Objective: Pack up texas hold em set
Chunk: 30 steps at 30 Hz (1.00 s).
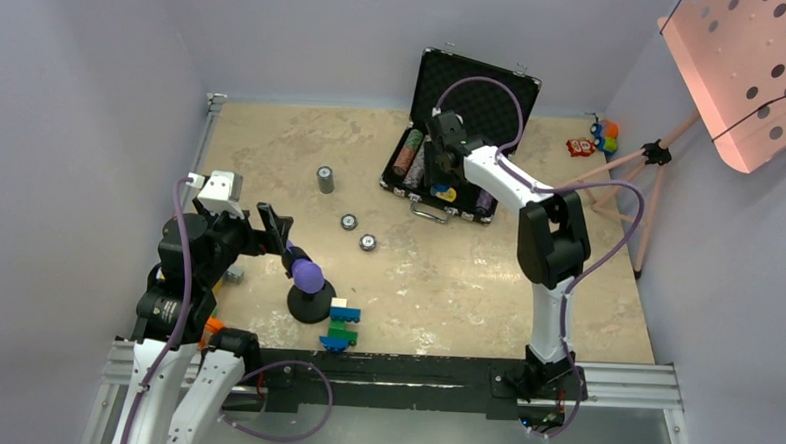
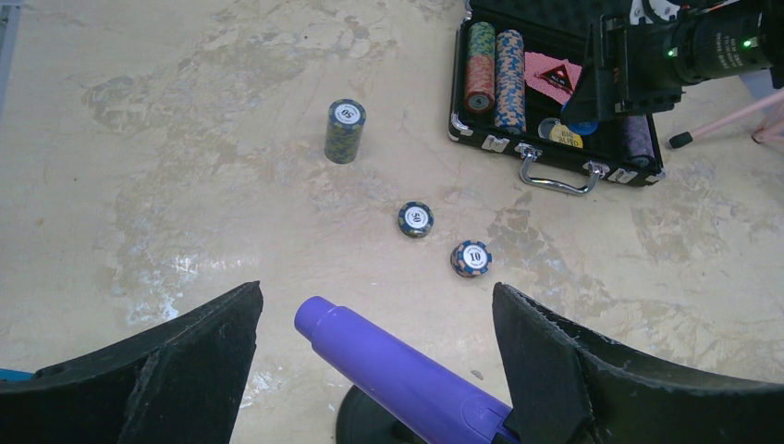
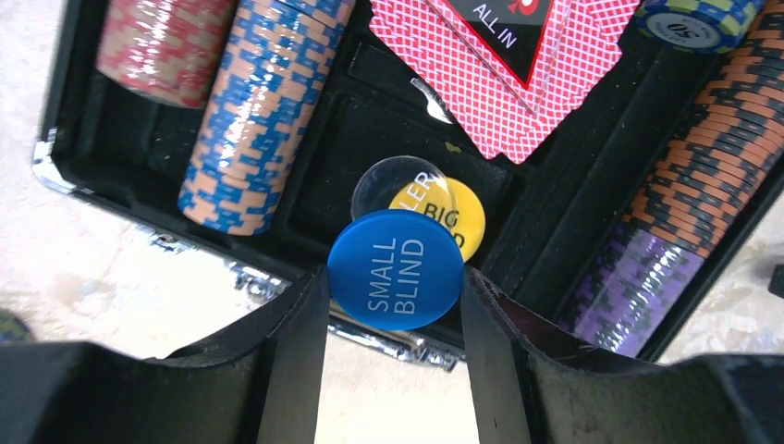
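The black case (image 1: 445,74) stands open at the back of the table, lid upright. Rows of striped chips (image 3: 259,111), pink cards (image 3: 490,83), a yellow button (image 3: 462,217) and a clear button (image 3: 388,180) lie in it. My right gripper (image 3: 393,277) hangs over the case's front middle pocket, shut on the blue "SMALL BLIND" button (image 3: 396,259) by its edges. A short chip stack (image 2: 345,130) and two single chips (image 2: 416,219) (image 2: 471,258) lie loose on the table. My left gripper (image 2: 377,294) is wide open at the near left, holding nothing.
A purple-tipped object (image 2: 398,370) on a black round base leans between the left fingers. A toy-brick figure (image 1: 342,325) stands beside it near the front edge. A pink stand (image 1: 746,67) and small toys (image 1: 593,141) sit at the back right.
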Each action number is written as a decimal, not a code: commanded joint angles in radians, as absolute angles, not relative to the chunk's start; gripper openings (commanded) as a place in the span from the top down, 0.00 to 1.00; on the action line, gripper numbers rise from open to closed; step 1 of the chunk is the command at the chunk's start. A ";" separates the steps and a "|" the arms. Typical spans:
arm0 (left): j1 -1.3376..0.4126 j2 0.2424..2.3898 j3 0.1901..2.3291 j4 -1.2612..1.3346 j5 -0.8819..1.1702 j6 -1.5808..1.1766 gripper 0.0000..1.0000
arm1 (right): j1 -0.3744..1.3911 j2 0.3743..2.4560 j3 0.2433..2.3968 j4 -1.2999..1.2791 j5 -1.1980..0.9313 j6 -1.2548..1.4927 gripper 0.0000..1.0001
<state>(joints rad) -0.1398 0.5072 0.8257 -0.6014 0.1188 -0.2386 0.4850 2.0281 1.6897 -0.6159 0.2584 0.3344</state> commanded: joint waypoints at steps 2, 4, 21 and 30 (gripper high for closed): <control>-0.145 0.504 0.824 -0.580 0.120 -0.220 0.02 | 0.458 2.061 1.756 -0.624 0.231 0.305 0.58; -0.145 0.505 0.825 -0.580 0.119 -0.219 0.02 | 0.453 2.076 1.758 -0.624 0.226 0.303 0.58; -0.146 0.505 0.824 -0.579 0.121 -0.221 0.02 | 0.430 2.144 1.775 -0.633 0.215 0.291 0.46; -0.145 0.505 0.825 -0.579 0.123 -0.221 0.03 | 0.428 2.154 1.792 -0.640 0.218 0.290 0.31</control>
